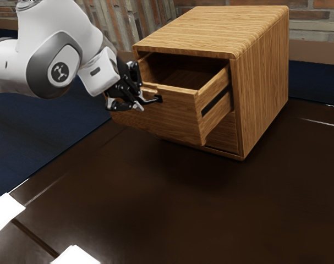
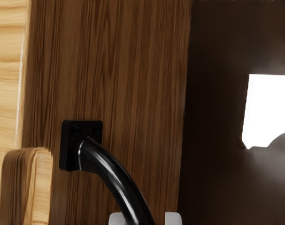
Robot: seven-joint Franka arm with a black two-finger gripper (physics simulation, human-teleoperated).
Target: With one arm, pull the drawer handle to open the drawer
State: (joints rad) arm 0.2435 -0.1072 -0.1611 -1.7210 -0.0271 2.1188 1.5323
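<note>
The drawer (image 1: 178,110) stands roughly half out of the cabinet (image 1: 263,77) in the upper middle of the frame, with its dark hollow open to view. I judge the pull to be well along but not finished. My claw (image 1: 135,100) sits at the drawer's front face, left of centre in the exterior view, right at the black handle (image 1: 151,100). I cannot tell from these pictures whether it is pinching the handle or merely spread around it. In the wrist view the handle's bar curves from its square black mount on the wood grain toward my hand, so I am close in and about square to the front. To do this step well I would draw straight along the drawer's runners, toward the exterior view's lower left, with no lift or twist. A sideways tug could jam the drawer or slide the claw off the curved bar. I would go slowly and watch that the cabinet does not drag across the dark worktop (image 1: 172,209).
</note>
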